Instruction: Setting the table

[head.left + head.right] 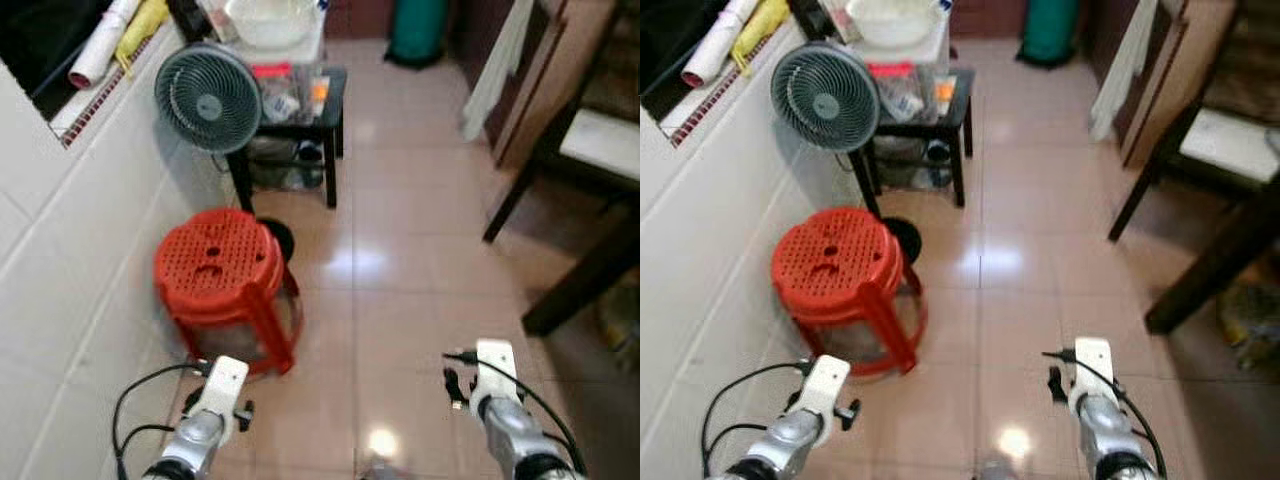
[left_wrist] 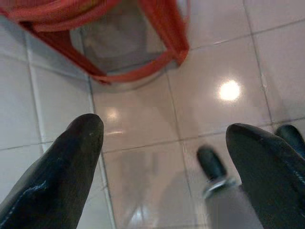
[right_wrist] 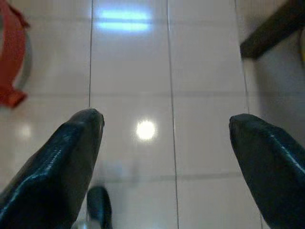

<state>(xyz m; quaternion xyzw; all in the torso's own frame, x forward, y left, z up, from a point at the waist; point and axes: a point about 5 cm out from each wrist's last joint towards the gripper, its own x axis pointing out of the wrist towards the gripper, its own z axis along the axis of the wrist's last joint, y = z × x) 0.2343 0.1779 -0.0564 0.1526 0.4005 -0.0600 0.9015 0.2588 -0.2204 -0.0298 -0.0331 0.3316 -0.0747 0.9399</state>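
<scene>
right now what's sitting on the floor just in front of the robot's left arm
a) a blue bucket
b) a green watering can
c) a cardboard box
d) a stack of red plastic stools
d: the stack of red plastic stools stands on the tiled floor by the white wall, just ahead of the left gripper, whose fingers are apart.

Both forearms were silver metal cylinders with dark bands near the elbow, each ending in a white, boxy wrist housing. The left arm point(image 1: 205, 425) carried a black cable looping out wide from its housing, with a small black knob on its side. The right arm point(image 1: 503, 405) bore a thinner black cable and a black fitting. The fingers point(image 2: 62, 171) were glossy black, tapered, with rounded tips.
</scene>
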